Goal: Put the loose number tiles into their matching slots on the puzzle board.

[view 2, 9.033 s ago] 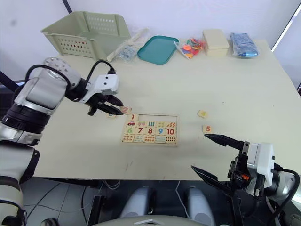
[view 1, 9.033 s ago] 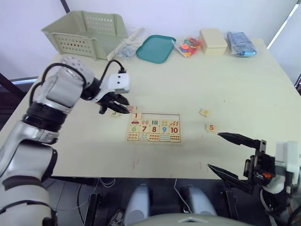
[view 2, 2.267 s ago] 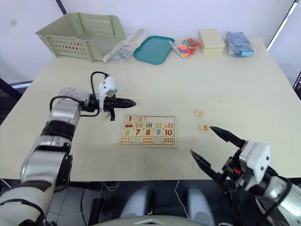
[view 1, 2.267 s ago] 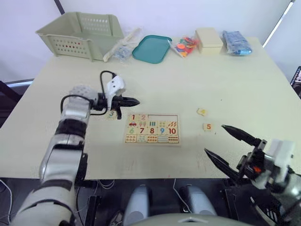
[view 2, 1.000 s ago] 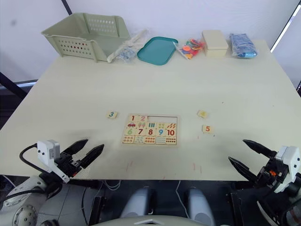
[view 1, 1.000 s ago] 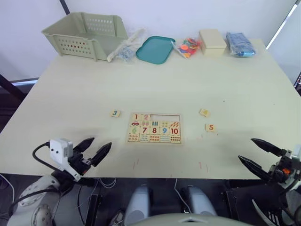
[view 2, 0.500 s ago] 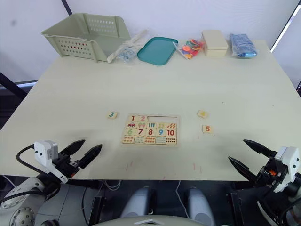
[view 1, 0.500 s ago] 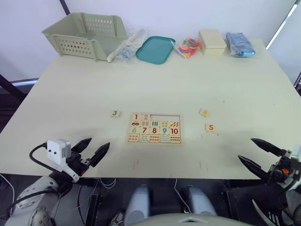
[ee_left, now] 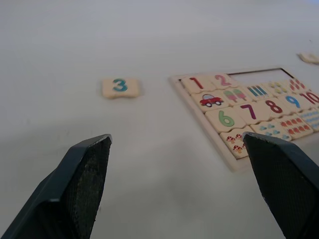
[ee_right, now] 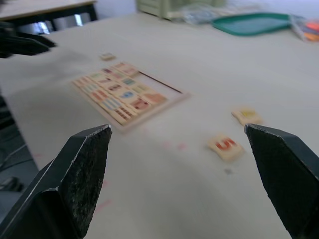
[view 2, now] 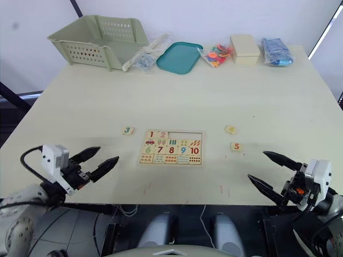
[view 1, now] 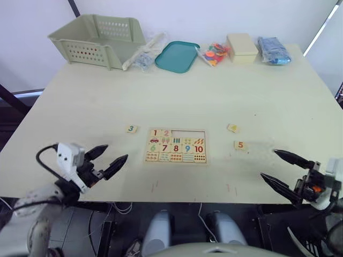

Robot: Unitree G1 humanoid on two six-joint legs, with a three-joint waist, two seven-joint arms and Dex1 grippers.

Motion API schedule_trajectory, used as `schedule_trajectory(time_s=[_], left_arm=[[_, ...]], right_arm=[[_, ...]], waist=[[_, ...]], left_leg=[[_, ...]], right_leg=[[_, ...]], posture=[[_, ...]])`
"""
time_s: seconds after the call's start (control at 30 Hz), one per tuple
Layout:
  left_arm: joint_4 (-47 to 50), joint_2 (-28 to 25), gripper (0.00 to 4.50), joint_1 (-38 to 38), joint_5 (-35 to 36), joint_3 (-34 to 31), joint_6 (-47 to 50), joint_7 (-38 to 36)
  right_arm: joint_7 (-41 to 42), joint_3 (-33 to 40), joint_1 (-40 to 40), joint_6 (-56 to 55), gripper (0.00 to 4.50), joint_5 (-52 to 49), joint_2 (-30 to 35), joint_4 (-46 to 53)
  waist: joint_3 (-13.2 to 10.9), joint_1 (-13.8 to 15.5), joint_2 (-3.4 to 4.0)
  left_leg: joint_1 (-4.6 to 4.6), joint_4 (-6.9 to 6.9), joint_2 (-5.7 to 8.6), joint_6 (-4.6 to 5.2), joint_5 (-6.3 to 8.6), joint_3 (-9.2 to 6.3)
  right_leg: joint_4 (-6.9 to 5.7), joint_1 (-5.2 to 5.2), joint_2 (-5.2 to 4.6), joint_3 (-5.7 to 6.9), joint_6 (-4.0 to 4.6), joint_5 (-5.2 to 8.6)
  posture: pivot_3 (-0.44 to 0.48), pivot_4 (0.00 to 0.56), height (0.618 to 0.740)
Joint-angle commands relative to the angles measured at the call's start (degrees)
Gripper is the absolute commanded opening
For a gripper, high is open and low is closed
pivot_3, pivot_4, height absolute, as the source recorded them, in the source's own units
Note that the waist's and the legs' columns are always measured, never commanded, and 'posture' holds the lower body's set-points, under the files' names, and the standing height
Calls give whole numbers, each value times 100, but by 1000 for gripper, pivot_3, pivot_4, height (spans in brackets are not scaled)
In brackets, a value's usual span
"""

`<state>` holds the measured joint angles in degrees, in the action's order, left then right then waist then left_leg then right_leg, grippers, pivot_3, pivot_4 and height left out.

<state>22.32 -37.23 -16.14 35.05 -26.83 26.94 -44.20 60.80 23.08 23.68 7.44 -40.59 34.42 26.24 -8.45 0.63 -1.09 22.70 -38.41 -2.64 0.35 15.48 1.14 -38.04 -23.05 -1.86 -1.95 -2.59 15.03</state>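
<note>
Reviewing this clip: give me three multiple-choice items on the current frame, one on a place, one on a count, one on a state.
1. Where is tile 3?
A. In its slot
B. On the table left of the board
C. In the teal tray

2. How many tiles sit in the board's top row?
A. Two
B. Four
C. Five

3. What state is the left hand in?
A. Shut on a tile
B. Open, holding nothing
C. Pressing on the board

Answers: 1 B, tile 3 lies on bare table beside the board. 2 A, only 1 and 2 are seated. 3 B, its fingers are spread near the table edge.
</note>
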Motion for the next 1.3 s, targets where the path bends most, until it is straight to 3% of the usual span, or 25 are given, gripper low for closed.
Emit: schedule_trajectory(time_s=[0.03,0.13,0.27,0.37,0.47,0.6,0.7,0.8,0.97,1.2,1.3], left_arm=[[-845,-808,4466,705,-46,110,-254,-1034],[-1786,-1455,4466,1416,-205,479,-464,-1968],[-3332,-1861,4466,2680,-896,1345,-1330,-3048],[-4766,-1827,4466,3906,-1446,1949,-1871,-3590],[-5990,-1643,4466,4849,-1863,2291,-2177,-3692],[-6665,-1280,4466,5300,-1988,2280,-2191,-3372],[-6237,-1005,4466,4967,-1741,1959,-1785,-2867],[-4813,-657,4466,4045,-1255,1504,-966,-2106],[-2681,145,4466,3073,-1142,986,208,21],[-1130,917,4466,2750,-1509,1032,1219,1973],[-892,1005,4466,2705,-1565,1052,1430,2298]], right_arm=[[96,-49,-116,295,4500,-365,280,499],[98,-92,-155,492,4500,-516,443,735],[8,-70,-204,625,4500,-601,563,976],[-101,-52,-270,607,4500,-546,581,1100],[-248,4,-200,563,4500,-494,544,1279],[-448,27,32,483,4500,-404,412,1545],[-541,6,175,446,4500,-345,318,1697],[-594,-11,250,415,4500,-302,252,1746],[-579,-50,186,416,4500,-345,240,1682],[-424,3,-6,472,4500,-456,361,1497],[-342,3,-40,459,4500,-470,398,1411]], waist=[[-1,7,-2],[-1,17,-1],[-2,17,1],[-4,15,-4],[-5,13,-10],[-5,10,-11],[-6,-23,-13],[-5,-103,-13],[-3,-96,-14],[-2,-18,-18],[-2,-19,-18]], left_leg=[[1,1,0,0,0,0],[3,1,0,0,0,-3],[4,1,1,0,0,0],[6,1,1,0,0,-2],[9,-1,0,0,0,-4],[13,-2,1,0,0,-5],[14,-2,-2,0,0,-6],[13,-2,-4,0,0,-5],[6,-2,-13,-1,0,-29],[9,-4,3,0,0,-32],[6,-3,3,0,0,-28]], right_leg=[[1,0,1,1,0,0],[2,-1,1,9,0,0],[5,0,1,7,-1,0],[4,-1,3,8,-1,-1],[3,-2,7,8,-1,-1],[4,-3,6,8,-2,-2],[3,-3,5,7,-2,-2],[0,-5,4,5,-2,-2],[-7,0,-8,6,-2,-2],[-6,0,-9,8,-3,-3],[-6,0,-6,5,-3,-3]], posture=[[0,150,740],[0,150,740],[0,150,740],[0,150,740],[0,150,740],[0,150,740],[0,150,740],[0,150,740],[0,150,740],[0,150,740],[0,150,740]])
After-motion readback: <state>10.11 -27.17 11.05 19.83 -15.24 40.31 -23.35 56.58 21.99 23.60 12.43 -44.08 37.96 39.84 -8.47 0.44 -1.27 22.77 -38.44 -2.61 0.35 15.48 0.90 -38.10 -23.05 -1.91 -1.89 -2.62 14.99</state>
